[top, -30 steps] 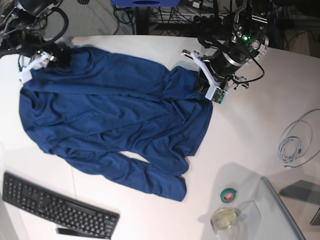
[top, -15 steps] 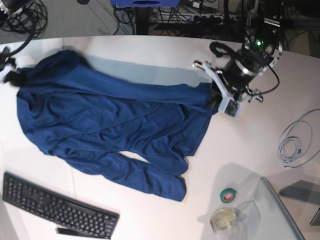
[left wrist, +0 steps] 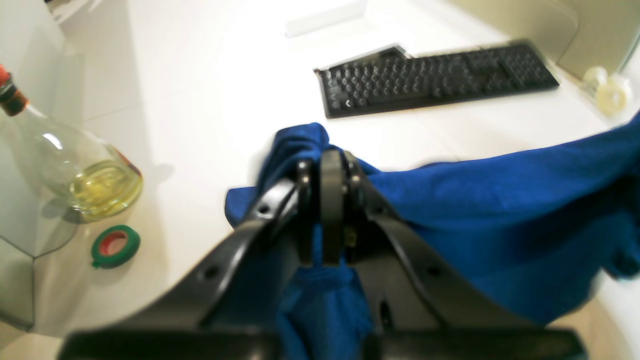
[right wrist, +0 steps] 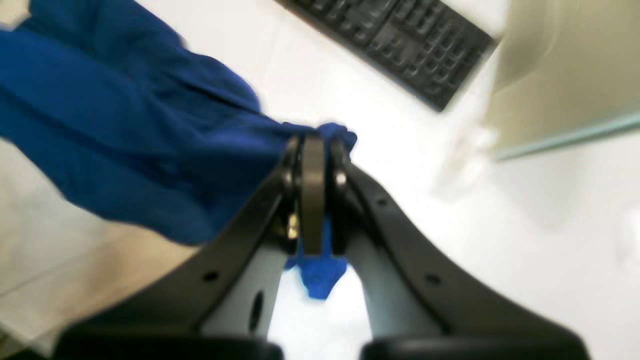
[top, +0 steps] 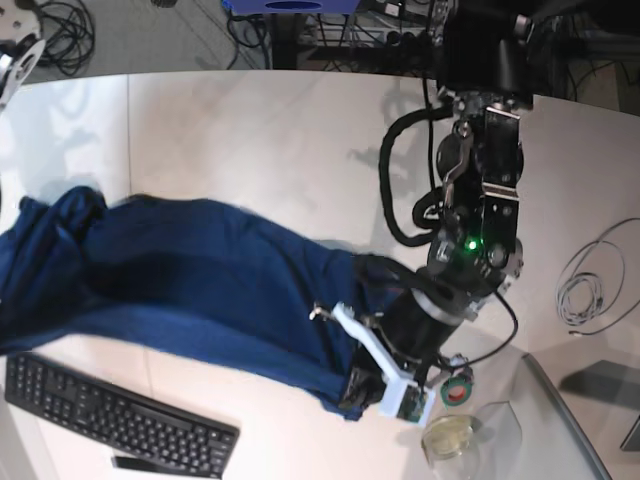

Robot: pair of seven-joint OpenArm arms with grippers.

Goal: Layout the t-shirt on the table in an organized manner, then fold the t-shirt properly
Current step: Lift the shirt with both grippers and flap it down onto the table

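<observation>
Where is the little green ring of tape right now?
In the base view, the green tape lies flat on the table at lower right, between the left tool and the bottle.

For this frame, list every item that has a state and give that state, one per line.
t-shirt: bunched into a long band, stretched between both grippers, not laid flat.
left gripper: shut on the t-shirt.
right gripper: shut on the t-shirt.
bottle: upright, capped, a little yellow liquid at the bottom.
tape roll: lying flat on the table.
keyboard: flat on the table, untouched.
cable: loosely coiled.
</observation>
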